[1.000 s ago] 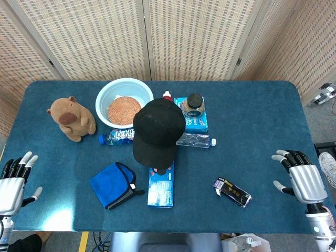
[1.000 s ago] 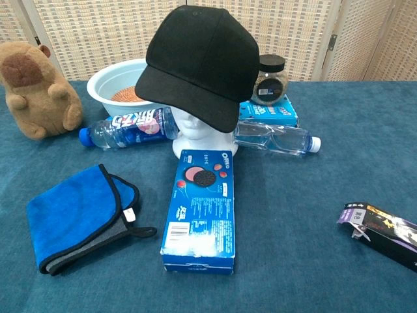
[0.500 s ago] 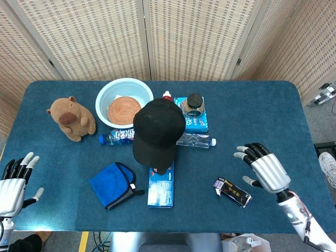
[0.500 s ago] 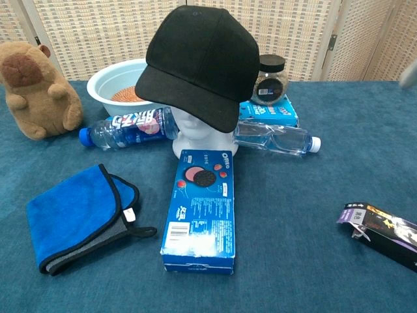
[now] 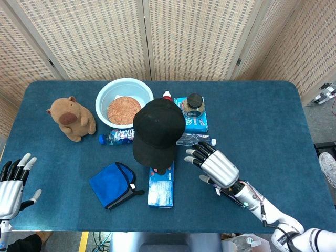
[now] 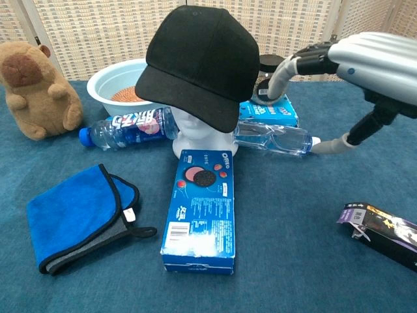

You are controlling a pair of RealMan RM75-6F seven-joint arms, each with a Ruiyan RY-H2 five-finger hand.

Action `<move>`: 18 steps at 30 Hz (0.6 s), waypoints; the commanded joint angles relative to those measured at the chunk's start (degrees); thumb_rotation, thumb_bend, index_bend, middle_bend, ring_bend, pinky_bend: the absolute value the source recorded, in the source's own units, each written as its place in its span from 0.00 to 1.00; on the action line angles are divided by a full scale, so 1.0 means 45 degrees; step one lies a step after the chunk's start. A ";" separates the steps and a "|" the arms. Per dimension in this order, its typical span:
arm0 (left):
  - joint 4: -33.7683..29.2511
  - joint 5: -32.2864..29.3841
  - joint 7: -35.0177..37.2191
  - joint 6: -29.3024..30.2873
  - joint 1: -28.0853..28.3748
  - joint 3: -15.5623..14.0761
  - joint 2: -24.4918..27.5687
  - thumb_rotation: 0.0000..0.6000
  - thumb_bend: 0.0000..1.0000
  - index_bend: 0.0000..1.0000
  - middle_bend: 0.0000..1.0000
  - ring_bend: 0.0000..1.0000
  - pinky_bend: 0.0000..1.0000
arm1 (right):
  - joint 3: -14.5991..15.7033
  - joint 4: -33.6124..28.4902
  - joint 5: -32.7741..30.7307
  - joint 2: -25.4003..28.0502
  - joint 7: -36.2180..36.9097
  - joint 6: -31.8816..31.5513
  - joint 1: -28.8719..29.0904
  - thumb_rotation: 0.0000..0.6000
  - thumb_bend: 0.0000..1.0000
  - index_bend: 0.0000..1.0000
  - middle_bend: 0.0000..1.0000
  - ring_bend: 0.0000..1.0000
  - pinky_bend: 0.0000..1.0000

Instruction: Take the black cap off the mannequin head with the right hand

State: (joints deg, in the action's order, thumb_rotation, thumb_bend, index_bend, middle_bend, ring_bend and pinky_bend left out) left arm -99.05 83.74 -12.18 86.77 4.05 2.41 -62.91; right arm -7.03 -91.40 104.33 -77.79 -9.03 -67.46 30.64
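The black cap (image 5: 156, 130) (image 6: 199, 64) sits on the white mannequin head (image 6: 199, 135) at the table's middle, brim toward me. My right hand (image 5: 216, 165) (image 6: 361, 61) hovers just right of the cap with its fingers spread, holding nothing and a short gap away from it. In the head view the cap hides nearly all of the mannequin head. My left hand (image 5: 12, 181) stays at the table's near left corner, fingers apart and empty.
An Oreo box (image 5: 161, 185) lies in front of the head, a blue cloth (image 5: 112, 184) to its left. Behind are a water bottle (image 5: 116, 137), a bowl (image 5: 124, 101), a plush capybara (image 5: 71, 118), a jar (image 5: 195, 105) on a blue box and a clear bottle (image 6: 273, 137); a dark packet (image 6: 384, 235) lies to the right of the Oreo box.
My right hand has swept left from the table's right edge to just beside the cap, passing over the dark packet. The left hand has barely moved.
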 commanded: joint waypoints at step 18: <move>0.0001 -0.0069 0.0205 -0.0240 0.0052 0.0007 0.0096 1.00 0.24 0.10 0.04 0.06 0.00 | -0.0582 0.2846 0.0070 -0.3502 -0.0433 -0.1284 0.1481 1.00 0.00 0.27 0.19 0.11 0.14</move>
State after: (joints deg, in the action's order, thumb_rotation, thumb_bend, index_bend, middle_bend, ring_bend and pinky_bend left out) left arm -99.04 83.44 -11.27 85.68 4.28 2.44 -62.49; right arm -9.56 -79.15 104.75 -92.98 -10.99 -72.84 36.92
